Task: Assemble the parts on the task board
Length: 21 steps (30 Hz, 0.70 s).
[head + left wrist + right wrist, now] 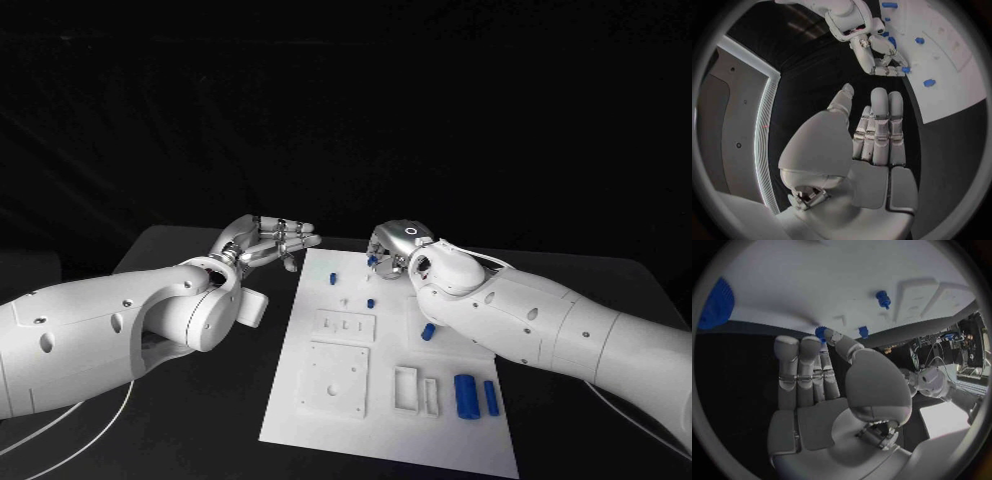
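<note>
- The right hand (392, 245) is pinching a small blue part (906, 69) at the task board's (332, 425) far edge.
- The left hand (267, 242) is hovering beside it, fingers loose, holding nothing.
- Several blue parts (475, 396) are lying unplaced; most seems undone.

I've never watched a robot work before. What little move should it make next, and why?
Probably the right robot hand should close its fingertips on the small blue part at the far end of the task board and lift it. The fingertips already sit at that part, while the left robot hand hangs beside the board holding nothing.
</note>
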Tool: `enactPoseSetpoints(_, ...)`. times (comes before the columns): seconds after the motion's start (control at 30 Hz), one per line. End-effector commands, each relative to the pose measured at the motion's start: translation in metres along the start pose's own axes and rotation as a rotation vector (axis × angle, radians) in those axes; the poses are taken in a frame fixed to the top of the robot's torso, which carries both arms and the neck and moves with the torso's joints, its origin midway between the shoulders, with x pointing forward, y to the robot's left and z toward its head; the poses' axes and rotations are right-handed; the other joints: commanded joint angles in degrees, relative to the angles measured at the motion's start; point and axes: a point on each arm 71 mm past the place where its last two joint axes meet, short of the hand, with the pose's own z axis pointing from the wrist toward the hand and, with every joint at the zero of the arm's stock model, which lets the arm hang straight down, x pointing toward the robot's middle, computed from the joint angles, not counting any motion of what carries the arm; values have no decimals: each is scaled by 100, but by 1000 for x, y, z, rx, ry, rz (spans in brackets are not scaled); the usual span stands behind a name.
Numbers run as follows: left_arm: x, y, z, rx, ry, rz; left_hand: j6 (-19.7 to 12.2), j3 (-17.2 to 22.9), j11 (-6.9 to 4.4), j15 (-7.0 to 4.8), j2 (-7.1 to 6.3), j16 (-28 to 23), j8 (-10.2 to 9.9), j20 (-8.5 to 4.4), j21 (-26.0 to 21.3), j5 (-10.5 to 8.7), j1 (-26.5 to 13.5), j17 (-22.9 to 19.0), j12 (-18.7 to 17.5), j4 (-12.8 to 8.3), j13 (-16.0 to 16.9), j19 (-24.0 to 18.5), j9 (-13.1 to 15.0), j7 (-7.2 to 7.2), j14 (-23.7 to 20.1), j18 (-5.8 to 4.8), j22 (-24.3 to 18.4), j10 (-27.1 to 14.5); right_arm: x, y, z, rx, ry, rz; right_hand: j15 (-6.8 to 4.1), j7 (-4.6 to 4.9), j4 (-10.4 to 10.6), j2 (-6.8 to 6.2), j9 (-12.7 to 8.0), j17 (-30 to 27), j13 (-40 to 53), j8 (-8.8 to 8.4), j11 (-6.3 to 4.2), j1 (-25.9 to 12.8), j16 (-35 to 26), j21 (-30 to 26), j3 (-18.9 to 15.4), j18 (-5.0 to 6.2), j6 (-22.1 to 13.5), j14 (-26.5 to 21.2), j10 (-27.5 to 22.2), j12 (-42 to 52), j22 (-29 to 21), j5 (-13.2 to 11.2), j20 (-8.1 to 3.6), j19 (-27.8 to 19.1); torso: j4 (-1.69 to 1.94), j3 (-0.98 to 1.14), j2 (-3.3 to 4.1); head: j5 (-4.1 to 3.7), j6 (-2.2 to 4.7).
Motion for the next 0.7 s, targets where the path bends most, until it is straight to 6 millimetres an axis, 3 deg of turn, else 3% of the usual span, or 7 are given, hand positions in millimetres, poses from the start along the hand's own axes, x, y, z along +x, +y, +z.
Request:
enactPoseSetpoints(0.03, 1, -2, 1, 7, 13, -9, -44, 3, -6, -4, -56, -22, 9, -11, 6, -37, -3, 8, 24, 41, 7, -14, 1, -8, 7, 17, -5, -48, 5, -1, -1, -5, 40, -6, 71, 4, -17, -127, -14, -13, -6, -19, 47, -50, -29, -58, -21, 56, -106, -1, -172, -12, -21, -35, 68, 176, 4, -1, 4, 12, -14)
enactPoseSetpoints(0.13, 2, -2, 1, 7, 14, -9, -52, 12, -8, -8, -70, -23, 10, -14, 10, -51, 2, 10, 24, 59, 7, -13, 1, -10, 14, 15, -13, -57, 5, -2, -1, -4, 38, -3, 106, -13, -37, -196, -17, -39, -4, -17, 91, -82, -39, -155, -39, 80, -268, 0, -331, -13, -55, -112, 109, 187, 1, -6, 4, -3, -2)
enactPoseSetpoints(0.27, 1, -2, 1, 6, 14, -9, -55, 19, -7, -8, -74, -22, 10, -15, 14, -45, 11, 12, 23, 61, 7, -12, 1, -9, 17, 15, -17, -61, 4, -2, -1, -4, 25, 4, 141, -46, -49, -266, -38, -72, -10, -22, 148, -83, -55, -297, -114, 110, -578, 1, -525, -12, -122, -479, 139, 198, 3, -3, 2, -7, -5)
enactPoseSetpoints(0.43, 1, -2, 1, 4, 12, -8, -59, 20, -5, -7, -81, -23, 9, -15, 16, -46, 12, 13, 23, 64, 7, -12, 1, -6, 16, 14, -20, -66, 2, -1, -2, -8, 10, 17, 178, -43, 39, -306, -41, -146, -10, -18, 200, -21, -60, -475, -537, 161, -800, 10, -716, -10, -224, -549, 188, 240, -1, -2, -2, 56, -14)
enactPoseSetpoints(0.57, -1, -1, 2, 3, 10, -7, -61, 21, -4, -6, -86, -23, 9, -16, 17, -46, 13, 13, 22, 66, 7, -12, 1, -5, 16, 14, -22, -69, 0, -1, -4, -12, 0, 27, 185, -40, 114, -267, -41, -204, -9, -19, 209, 72, -41, -543, -930, 184, -821, -2, -754, -14, -281, -552, 200, 244, -11, -1, 3, 40, -1)
enactPoseSetpoints(0.7, -2, -1, 1, 3, 7, -7, -63, 28, -4, -5, -92, -23, 9, -12, 20, -47, 17, 15, 24, 73, 7, -13, 1, -9, 18, 16, -28, -74, -3, -2, -8, -16, -11, 36, 178, -35, 126, -254, -41, -213, -9, -18, 205, 79, -33, -547, -951, 184, -809, 0, -738, -12, -290, -569, 196, 248, -20, 2, 0, 37, -2)
